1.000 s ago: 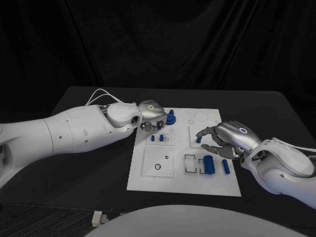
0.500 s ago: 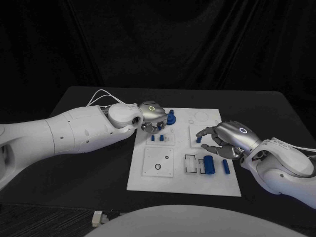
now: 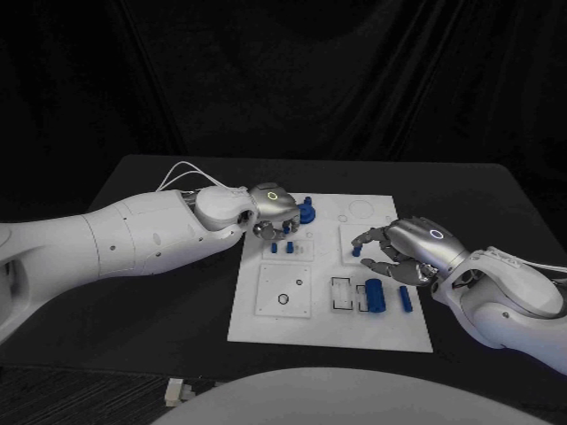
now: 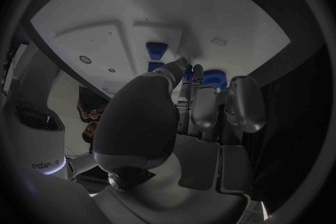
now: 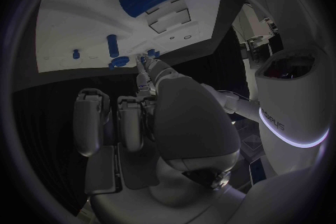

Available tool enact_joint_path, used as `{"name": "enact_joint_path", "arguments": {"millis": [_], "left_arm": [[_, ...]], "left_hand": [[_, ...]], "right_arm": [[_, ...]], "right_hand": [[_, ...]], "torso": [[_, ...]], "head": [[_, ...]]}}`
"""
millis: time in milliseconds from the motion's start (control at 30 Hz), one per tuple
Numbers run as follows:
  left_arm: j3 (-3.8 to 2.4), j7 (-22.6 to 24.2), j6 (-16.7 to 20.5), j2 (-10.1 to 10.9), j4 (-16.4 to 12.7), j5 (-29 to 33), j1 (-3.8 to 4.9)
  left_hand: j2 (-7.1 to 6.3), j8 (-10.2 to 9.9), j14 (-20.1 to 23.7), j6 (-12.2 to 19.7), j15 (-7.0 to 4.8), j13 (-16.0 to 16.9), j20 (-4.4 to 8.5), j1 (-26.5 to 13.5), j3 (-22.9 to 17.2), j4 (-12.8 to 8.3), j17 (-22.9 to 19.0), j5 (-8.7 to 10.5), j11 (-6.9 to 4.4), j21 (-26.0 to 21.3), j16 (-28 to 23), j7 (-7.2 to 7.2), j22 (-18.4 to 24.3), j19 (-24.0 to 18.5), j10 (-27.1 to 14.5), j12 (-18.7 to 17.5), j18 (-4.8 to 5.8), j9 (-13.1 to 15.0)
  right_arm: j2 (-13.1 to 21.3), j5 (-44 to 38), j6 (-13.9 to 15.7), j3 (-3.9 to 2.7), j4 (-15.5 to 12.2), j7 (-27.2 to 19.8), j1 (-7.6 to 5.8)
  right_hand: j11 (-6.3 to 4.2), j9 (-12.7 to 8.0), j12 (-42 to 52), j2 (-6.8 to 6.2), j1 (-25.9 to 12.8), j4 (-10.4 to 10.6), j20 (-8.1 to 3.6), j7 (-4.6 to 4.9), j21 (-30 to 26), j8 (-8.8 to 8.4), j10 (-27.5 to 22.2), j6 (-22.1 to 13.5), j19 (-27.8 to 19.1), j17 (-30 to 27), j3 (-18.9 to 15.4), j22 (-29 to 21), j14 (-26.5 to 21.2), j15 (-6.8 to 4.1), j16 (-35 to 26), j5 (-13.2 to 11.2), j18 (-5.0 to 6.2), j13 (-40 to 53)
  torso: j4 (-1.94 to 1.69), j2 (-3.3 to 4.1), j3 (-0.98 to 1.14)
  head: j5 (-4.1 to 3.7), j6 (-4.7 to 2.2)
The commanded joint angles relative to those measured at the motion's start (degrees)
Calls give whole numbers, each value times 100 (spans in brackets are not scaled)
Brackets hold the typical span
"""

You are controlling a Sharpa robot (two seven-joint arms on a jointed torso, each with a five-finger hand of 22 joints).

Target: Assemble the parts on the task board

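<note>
Task board [image 3: 329,332]: white plate at table centre, position unchanged.
Left hand [image 3: 272,211]: at board's far left edge, fingers curled down beside blue part [image 3: 306,211]; grip cannot be told; pose unchanged.
Right hand [image 3: 405,250]: over board's right side, fingers curled in, holding nothing; unchanged.
Blue cylinder [image 3: 375,295]: lying near right, unmoved.

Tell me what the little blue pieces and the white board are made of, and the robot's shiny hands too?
The blue parts look like matte plastic: one even colour, no glint. The task board looks like smooth white plastic or painted sheet, flat with neat cut-outs; I can't tell which. The left hand and right hand look like brushed metal, silvery with soft highlights, though silver-coated plastic is possible.
</note>
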State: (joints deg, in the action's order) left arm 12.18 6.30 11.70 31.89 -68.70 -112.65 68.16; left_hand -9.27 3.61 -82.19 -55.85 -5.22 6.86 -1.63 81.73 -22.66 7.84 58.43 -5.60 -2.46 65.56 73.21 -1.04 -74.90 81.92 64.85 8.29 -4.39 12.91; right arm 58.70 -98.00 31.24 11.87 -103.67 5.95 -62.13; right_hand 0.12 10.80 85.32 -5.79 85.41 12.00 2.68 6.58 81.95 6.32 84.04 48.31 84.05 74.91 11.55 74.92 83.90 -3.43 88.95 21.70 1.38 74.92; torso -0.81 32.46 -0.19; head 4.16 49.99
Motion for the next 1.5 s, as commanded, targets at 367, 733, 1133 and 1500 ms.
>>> {"name": "enact_joint_path", "arguments": {"millis": [367, 733, 1133, 1500], "left_arm": [[0, -22, -61, 80, -22, -3, -19], [-1, -78, 1274, 365, -159, -4, -18], [-3, 72, 2484, 1217, -700, -3, 288], [-1, 638, 3516, 2043, -1331, 1633, 558]], "left_hand": [[-112, -4, 58, 930, 90, -51, -51, -117, -2, 187, -109, 201, 209, -95, -102, -364, -870, -43, -273, -207, -36, -290], [-103, 18, -11, 962, 93, -42, -56, -171, 42, 278, 23, 208, 227, 4, -17, -380, -897, 9, -277, -204, -19, -319], [-187, 56, 104, 906, 129, -323, -100, 4, 433, 525, -268, 270, 228, -404, -224, -583, -808, -112, -1632, -444, -83, -434], [-330, 26, 3759, 651, 175, -194, -432, -828, 655, 912, -2871, 239, 43, -4996, -3151, -465, 503, -3094, -3102, 163, -396, -582]], "right_arm": [[24, -16, 2, -3, -19, 92, 14], [151, -16, 134, -4, -93, 85, 11], [626, 56, 412, -6, -255, 245, -515], [540, -294, 331, -6, 233, 467, -1256]], "right_hand": [[46, -5, -22, -13, 50, 9, 50, 2, -19, -3, 167, 25, 175, 1197, 31, 1221, 541, 28, -35, 27, 77, 763], [41, -17, -39, -32, 66, -4, 49, -4, -26, -19, 153, 2, 172, 1199, 39, 1218, 541, 26, -34, 25, 79, 739], [-24, -102, -1359, -114, 27, 158, -7, -59, -9, -25, -461, 90, 201, 1158, 126, 1232, 534, -38, -56, -242, 71, -754], [374, -144, -6302, -512, 477, 304, 239, 3, -226, 12, -2866, 305, 93, 954, 594, 1172, 477, 328, -157, -563, 106, -4925]], "torso": [[0, 4, -1], [-2, 2, -1], [-1, 0, -1], [-3, -9, -7]], "head": [[6, 1], [14, 1], [20, 1], [-14, 1]]}}
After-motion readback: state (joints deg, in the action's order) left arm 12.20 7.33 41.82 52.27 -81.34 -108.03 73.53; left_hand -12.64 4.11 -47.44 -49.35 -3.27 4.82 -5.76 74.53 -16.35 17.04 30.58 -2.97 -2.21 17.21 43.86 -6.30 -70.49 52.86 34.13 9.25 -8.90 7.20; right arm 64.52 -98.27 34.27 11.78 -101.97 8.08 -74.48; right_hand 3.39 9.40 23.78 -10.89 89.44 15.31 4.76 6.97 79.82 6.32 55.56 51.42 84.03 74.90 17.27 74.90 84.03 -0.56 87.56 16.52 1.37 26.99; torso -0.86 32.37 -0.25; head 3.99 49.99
